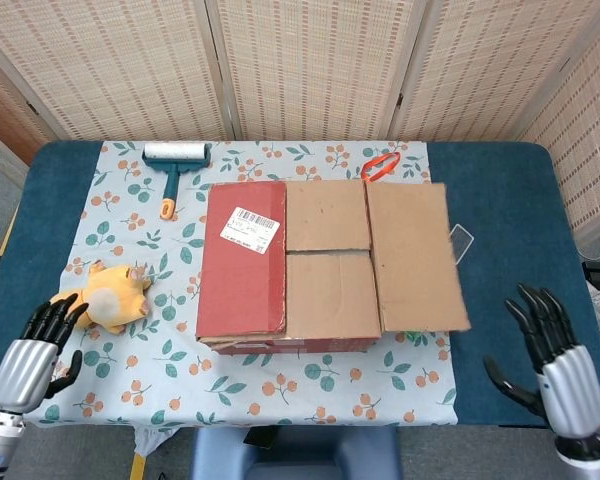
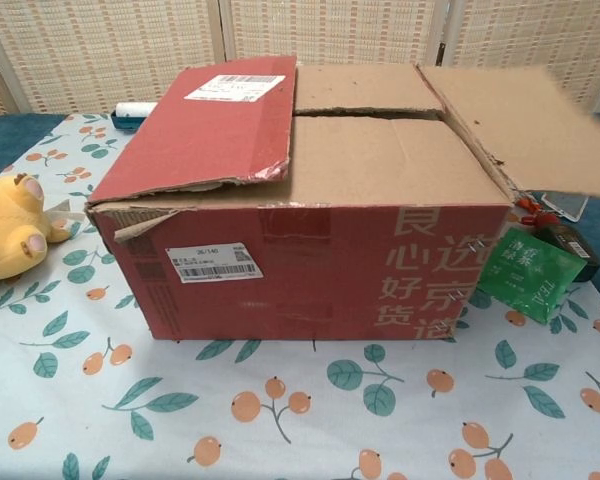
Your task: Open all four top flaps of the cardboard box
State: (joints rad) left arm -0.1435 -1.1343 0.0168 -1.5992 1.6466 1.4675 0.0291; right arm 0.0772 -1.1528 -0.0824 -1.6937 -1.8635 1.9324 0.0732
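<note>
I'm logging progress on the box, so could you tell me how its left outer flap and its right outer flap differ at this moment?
The left outer flap lies closed over the cardboard box, while the right outer flap is folded outward, past the box's side. The left flap shows its red printed face with a white shipping label; the right flap shows plain brown cardboard. Both are long flaps running the box's full depth, and neither hand touches them.
</note>
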